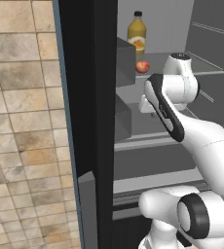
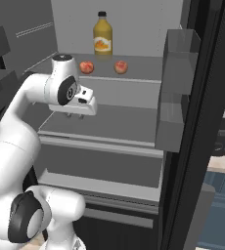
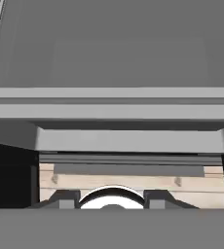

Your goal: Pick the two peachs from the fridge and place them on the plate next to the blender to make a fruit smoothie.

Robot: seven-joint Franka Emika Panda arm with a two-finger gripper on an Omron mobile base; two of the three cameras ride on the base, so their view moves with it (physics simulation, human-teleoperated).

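Juice bottle [image 2: 103, 34] behind peaches [image 2: 86, 67]; shelf front open.

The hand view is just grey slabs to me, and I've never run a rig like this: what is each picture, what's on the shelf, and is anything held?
The machine is a white arm on a driving base, reaching into an open fridge with a black door and grey inside.

The left base view and the right base view come from cameras behind the arm, one on each side, showing the same scene. The hand view looks along the gripper, here pointed downward at the grey shelves.

On the upper shelf stand an orange juice bottle and, in front of it, two peaches, apart from each other. The left base view shows one peach; the arm hides the other.

The gripper hangs below that shelf, over the next one. Nothing sits between its fingers, so it holds nothing, though whether they are open or shut is hard to judge.
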